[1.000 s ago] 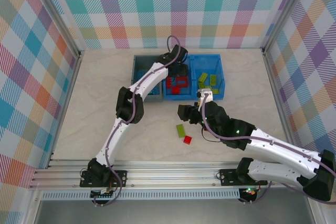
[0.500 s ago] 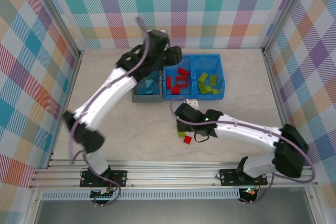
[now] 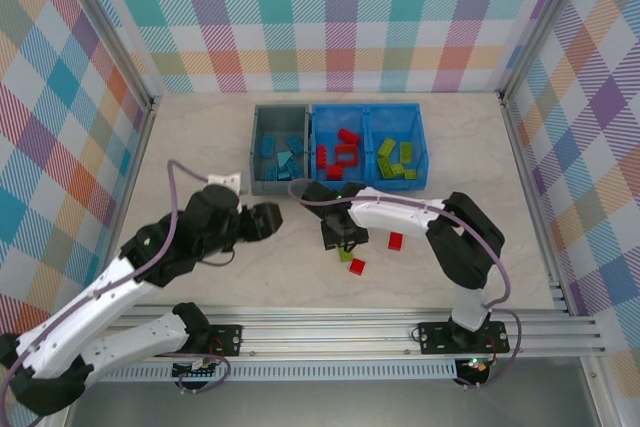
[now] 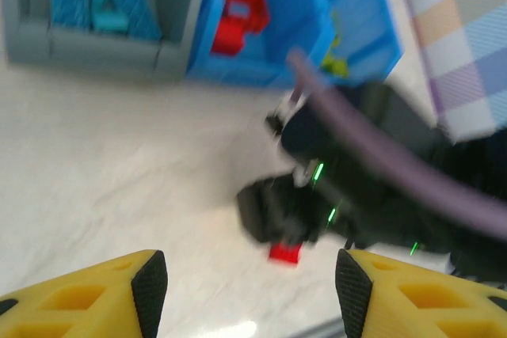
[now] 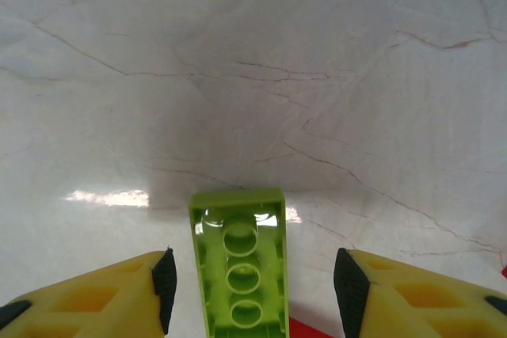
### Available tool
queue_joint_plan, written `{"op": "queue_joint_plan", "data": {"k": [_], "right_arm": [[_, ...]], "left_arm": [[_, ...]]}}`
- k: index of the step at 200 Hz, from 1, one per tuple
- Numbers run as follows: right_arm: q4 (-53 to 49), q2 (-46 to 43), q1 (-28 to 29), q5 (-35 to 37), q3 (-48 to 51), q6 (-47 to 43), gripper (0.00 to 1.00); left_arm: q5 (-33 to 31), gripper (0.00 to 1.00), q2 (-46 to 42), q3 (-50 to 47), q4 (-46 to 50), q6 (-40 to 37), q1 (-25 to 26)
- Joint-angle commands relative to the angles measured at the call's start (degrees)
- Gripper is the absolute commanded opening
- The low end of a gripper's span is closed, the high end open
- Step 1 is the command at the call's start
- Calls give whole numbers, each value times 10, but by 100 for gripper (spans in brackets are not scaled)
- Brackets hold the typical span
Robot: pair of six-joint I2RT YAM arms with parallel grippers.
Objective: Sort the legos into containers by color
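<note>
The lime green lego (image 5: 240, 267) is seen flat on the table (image 5: 372, 69), right between the fingers (image 5: 103, 298) of the right gripper (image 5: 252, 279). These fingers are spread, with a small gap left on each side, so nothing is pinched yet. The brick's long side is pointed straight ahead, the same way as the fingers, so it could be squeezed across its thin side. A red lego (image 5: 313, 328) is found just beside its near end. The left gripper (image 4: 249, 282) is spread, empty, and well apart.
</note>
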State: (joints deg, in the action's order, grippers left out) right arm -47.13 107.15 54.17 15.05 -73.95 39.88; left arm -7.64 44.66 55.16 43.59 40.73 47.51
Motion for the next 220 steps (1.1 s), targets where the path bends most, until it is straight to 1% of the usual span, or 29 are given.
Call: {"op": "queue_joint_plan", "data": {"k": [1,22,34,44,62,121,140,165,186,201,220], "right_arm": [[-52,17,2,-31,-12,-8,56],[-42,25,1,-46,-6,-5,50],[-40,30,1,-45,-2,-4,50],[-36,33,1,-45,2,-4,48],[-31,38,2,-43,6,-2,44],[-19,51,1,-43,4,-2,41],[-13,46,1,-41,6,-4,36],[-13,-10,1,-10,13,-5,32],[-38,-89,-6,36,4,-11,32],[-46,-146,-37,40,2,-24,32],[-38,-201,-112,18,5,-57,32]], "left_arm": [[42,60,-87,-58,36,35,7],[53,61,-159,-102,63,52,7],[54,61,-181,-116,81,54,7],[62,61,-190,-126,88,55,7],[75,61,-189,-139,84,53,7],[109,61,-148,-145,32,36,7],[119,61,-138,-145,23,32,7],[124,62,-136,-144,1,34,7],[118,62,-120,-132,-21,35,7],[116,62,-89,-115,-44,27,7],[120,62,-29,-88,-89,15,9]]}}
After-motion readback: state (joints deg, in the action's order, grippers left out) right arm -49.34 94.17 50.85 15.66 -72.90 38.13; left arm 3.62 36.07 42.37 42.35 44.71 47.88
